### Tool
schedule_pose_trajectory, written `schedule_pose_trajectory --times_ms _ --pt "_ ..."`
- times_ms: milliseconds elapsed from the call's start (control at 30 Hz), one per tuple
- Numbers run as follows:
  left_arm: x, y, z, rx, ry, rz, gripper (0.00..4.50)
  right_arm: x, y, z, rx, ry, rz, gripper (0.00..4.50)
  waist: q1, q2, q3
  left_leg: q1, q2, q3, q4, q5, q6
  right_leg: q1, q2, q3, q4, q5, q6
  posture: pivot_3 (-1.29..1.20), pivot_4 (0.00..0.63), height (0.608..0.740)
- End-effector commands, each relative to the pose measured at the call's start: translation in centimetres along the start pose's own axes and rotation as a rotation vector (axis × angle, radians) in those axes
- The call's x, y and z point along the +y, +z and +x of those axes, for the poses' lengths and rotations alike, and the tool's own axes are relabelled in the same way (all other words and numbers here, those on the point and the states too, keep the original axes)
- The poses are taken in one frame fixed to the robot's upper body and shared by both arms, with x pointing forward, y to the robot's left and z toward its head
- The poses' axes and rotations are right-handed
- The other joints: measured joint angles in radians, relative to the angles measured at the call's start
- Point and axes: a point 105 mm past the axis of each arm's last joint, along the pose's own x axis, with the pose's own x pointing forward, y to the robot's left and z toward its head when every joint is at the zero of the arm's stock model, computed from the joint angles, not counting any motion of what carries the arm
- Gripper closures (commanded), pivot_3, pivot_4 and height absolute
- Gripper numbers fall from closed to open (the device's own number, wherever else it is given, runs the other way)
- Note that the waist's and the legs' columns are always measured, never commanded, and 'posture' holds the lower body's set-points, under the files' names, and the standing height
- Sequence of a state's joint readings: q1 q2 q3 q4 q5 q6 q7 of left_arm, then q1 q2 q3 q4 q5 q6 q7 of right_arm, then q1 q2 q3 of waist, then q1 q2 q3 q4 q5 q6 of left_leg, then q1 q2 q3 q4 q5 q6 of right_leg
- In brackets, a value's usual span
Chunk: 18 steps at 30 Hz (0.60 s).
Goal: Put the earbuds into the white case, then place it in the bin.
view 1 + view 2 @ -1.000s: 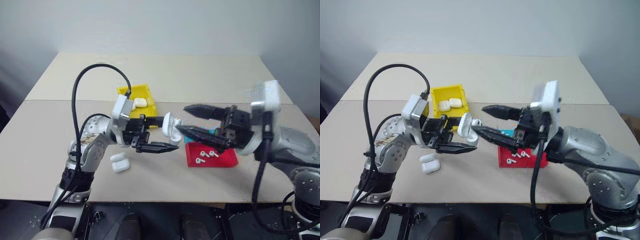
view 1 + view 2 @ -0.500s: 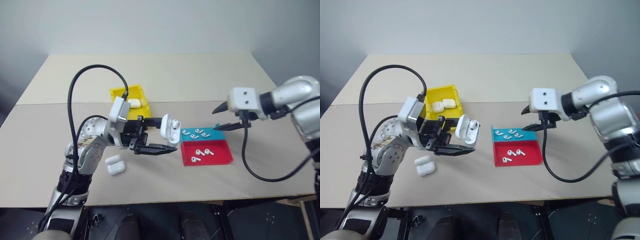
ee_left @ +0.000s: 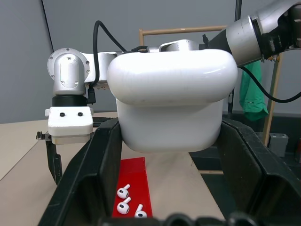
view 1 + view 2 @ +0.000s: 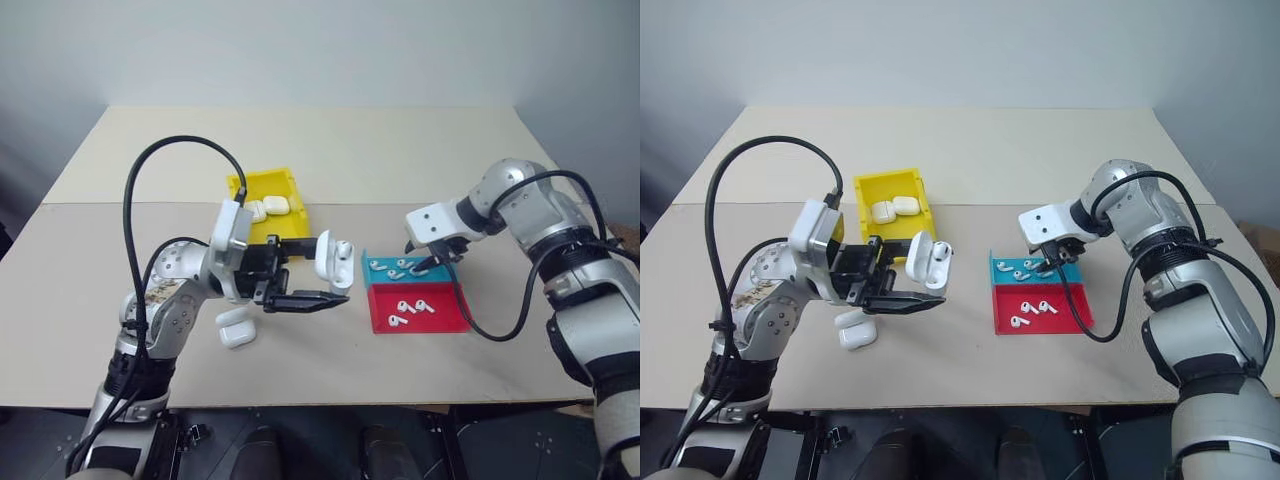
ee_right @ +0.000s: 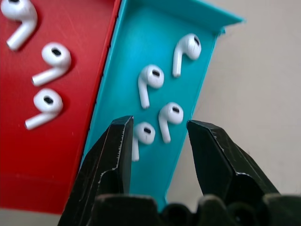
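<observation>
The right claw (image 5: 157,136) is now hanging over the blue tray (image 4: 385,268), having swung away from the middle of the worktop (image 4: 330,150), where a second ago it was meeting the left claw (image 4: 322,280) at the open case. Its two black fingers (image 5: 115,150) are standing apart, released and holding nothing, straddling two of the earbuds (image 5: 143,134) lying in the blue tray, and they are narrowing compared with a moment ago. That reads as the start of picking up another earbud to load.

The left claw is staying where it was, clenched on the white case (image 4: 328,262), holding it lifted above the worktop's centre with the lid flipped up and one earbud already seated in it.

The blue tray is holding four earbuds; the red tray (image 4: 440,318) touching it on the near side is holding three more. The yellow bin (image 4: 268,186) is sitting behind the left arm toward the far left, with two closed cases (image 4: 266,207) inside. Another case (image 4: 236,329) is lying open on the worktop under the left arm, near the front edge.

The neighbouring earbuds are lying close together, so the closing fingers could catch two or nudge one aside. Nothing is blocking the way back to the held case.
</observation>
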State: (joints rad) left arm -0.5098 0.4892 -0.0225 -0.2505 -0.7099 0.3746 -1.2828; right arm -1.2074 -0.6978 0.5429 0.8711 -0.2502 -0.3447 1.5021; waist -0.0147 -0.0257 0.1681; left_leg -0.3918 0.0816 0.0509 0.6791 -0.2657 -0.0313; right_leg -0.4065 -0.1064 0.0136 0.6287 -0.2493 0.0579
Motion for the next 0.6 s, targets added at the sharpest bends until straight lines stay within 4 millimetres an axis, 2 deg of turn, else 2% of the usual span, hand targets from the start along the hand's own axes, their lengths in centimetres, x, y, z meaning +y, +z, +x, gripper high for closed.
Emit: schedule_pose_trajectory --times_ms 33,600 --pt "-0.4 1.1 0.1 -0.014 -0.006 0.05 1.74 -0.1 -0.4 -0.2 0.041 0.014 -0.034 2.26 0.0 0.0 0.0 0.0 0.0 0.0 0.0 0.0 0.0 0.0 0.0 0.0 0.0 0.0 0.0 0.0 0.15 0.74" --pt "-0.7 1.3 -0.2 0.003 0.022 0.056 1.74 0.1 -1.5 2.5 0.065 0.011 0.016 2.26 -0.004 0.0 0.0 0.001 0.0 0.0 0.0 0.001 -0.001 0.0 0.0 0.0 0.001 0.0 0.0 0.0 0.15 0.74"
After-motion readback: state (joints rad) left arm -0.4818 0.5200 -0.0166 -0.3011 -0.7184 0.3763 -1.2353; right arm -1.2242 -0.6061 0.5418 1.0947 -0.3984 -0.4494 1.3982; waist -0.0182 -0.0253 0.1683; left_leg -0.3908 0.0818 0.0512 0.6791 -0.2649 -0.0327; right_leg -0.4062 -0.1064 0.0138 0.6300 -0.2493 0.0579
